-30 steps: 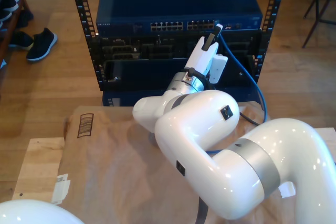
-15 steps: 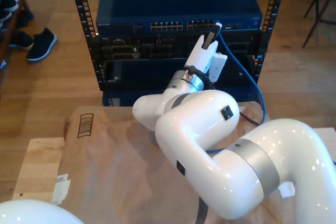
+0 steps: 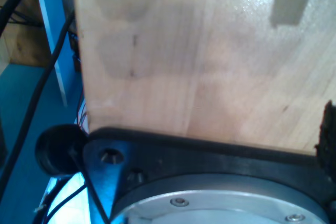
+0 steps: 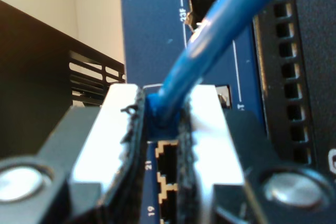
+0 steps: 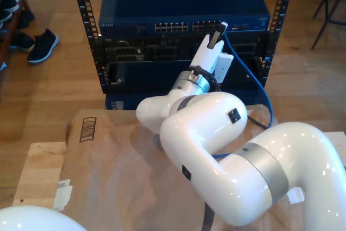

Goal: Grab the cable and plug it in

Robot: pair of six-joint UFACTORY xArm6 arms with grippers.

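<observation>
- My second gripper (image 4: pixel 157 129) was clamped on the cable (image 4: pixel 210 45), its two padded fingers (image 4: pixel 122 129) pressing the blue cable end from both sides.
- In the second wrist view the cable ran up and away from the jaws as a thick blurred blue line, crossing in front of the switch (image 4: pixel 152 30).
- Just beyond the fingertips, open ports (image 4: pixel 167 157) sat in a column on the switch face, with the numbers 19 and 21 printed beside them.
- In the exterior view my second gripper (image 5: pixel 217 32) reached up to the switch (image 5: pixel 184 4) in the rack (image 5: pixel 81 20), its tip at the port row towards the exterior view's right.
- From that tip the cable (image 5: pixel 254 74) dropped in a curve down the exterior view's right side of the rack, then went behind the white arm (image 5: pixel 216 133).
- Whether the plug was seated in a port, I could not tell.
- The first wrist view looked at a pale wooden surface (image 3: pixel 199 56) with a black mounting plate (image 3: pixel 157 156) below it; black wires (image 3: pixel 31 108) ran beside it over a blue floor.
- My first gripper's jaws could not be read.
- Shoes (image 5: pixel 42 44) lay on the wooden floor at the exterior view's left.
</observation>
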